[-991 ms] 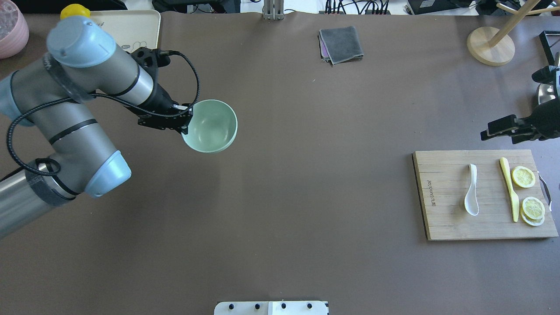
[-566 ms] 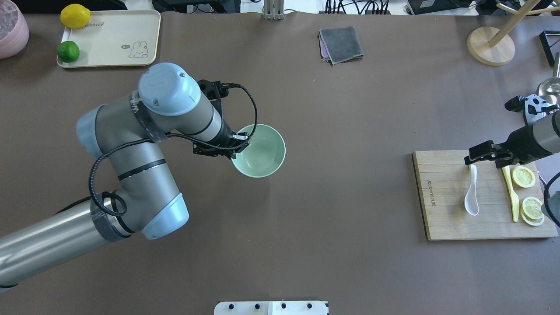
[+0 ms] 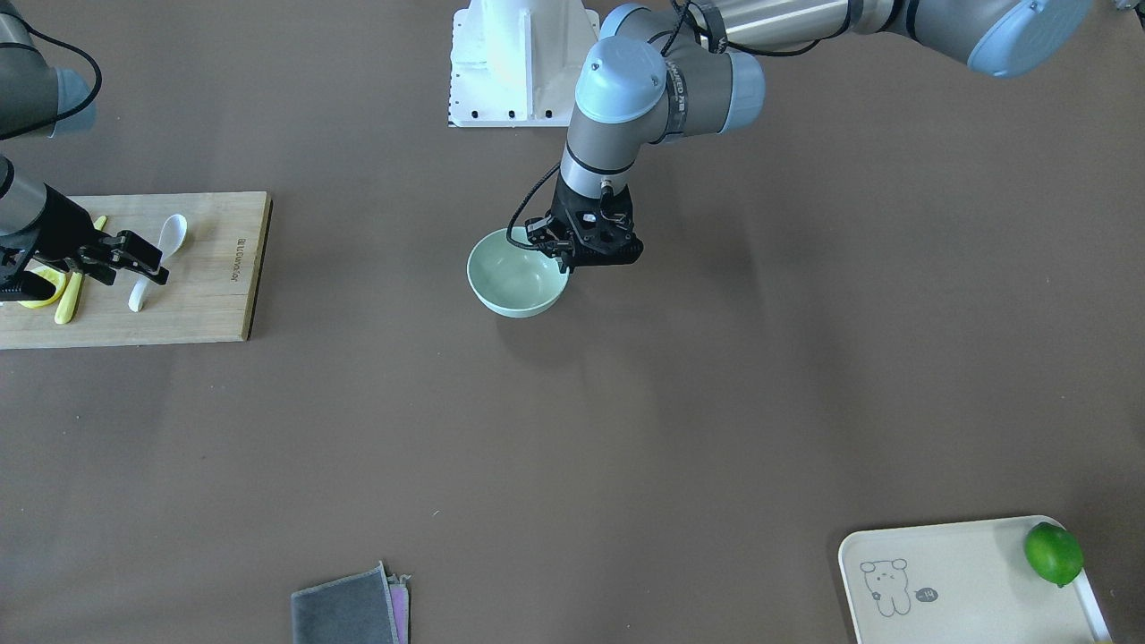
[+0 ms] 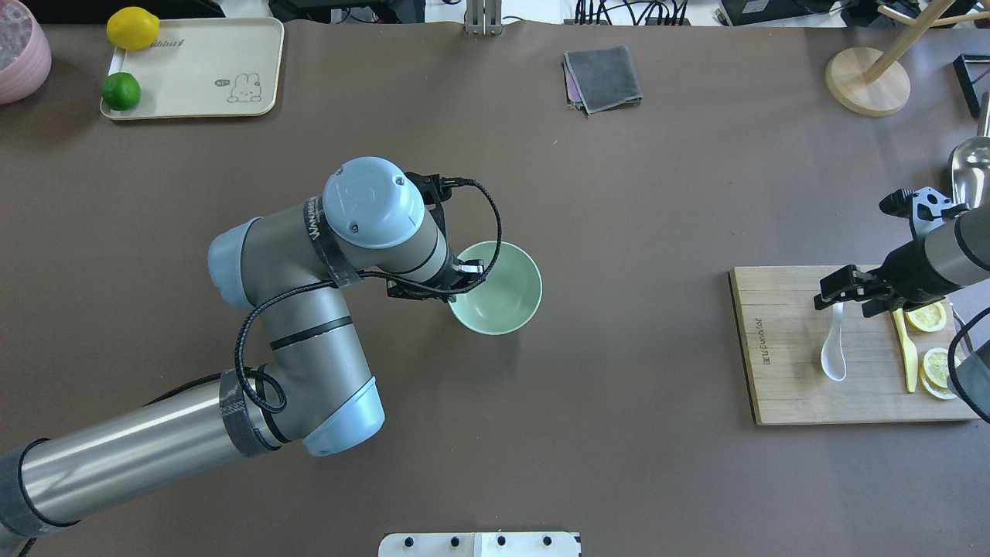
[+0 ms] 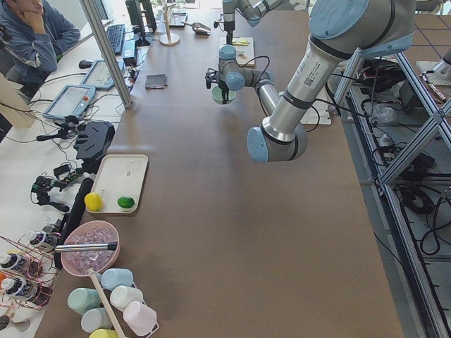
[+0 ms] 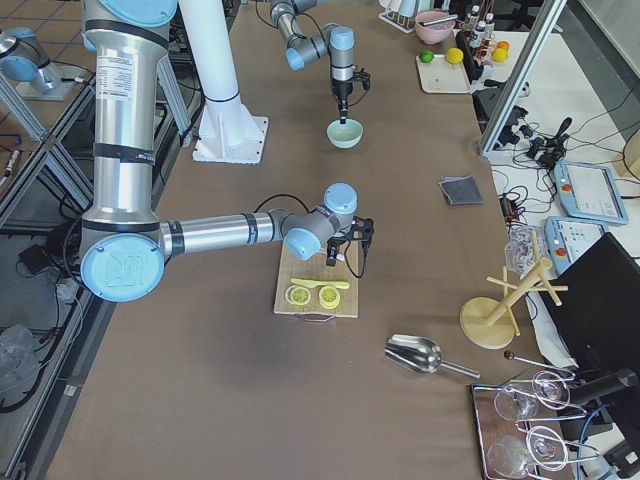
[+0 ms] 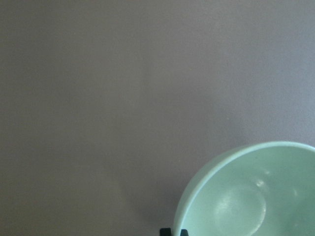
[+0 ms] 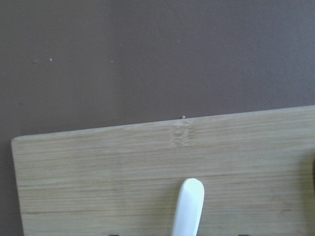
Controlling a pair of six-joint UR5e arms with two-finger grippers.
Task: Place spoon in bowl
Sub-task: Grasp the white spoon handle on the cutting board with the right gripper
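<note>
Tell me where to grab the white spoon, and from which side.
Grip the spoon by its narrow handle, probably coming straight down from above, fingers either side. It lies flat on the cutting board, its scoop wider, and the right gripper hangs open above the handle's end.

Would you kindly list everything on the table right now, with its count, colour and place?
bowl: 1, mint green, mid-table, empty
spoon: 1, white, on the cutting board
cutting board: 1, wood, robot's right side
knife: 1, yellow, on the board beside the spoon
lemon slices: apparently 3, yellow, board's outer edge
tray: 1, cream, far left corner
lemon: 1, yellow, on the tray
lime: 1, green, on the tray
pink bowl: 1, left of the tray
cloth: 1, grey, far edge, middle
wooden stand: 1, far right corner
scoop: 1, metal, right end
left gripper: 1, black, shut on the bowl's rim
right gripper: 1, black, open over the spoon's handle
</note>
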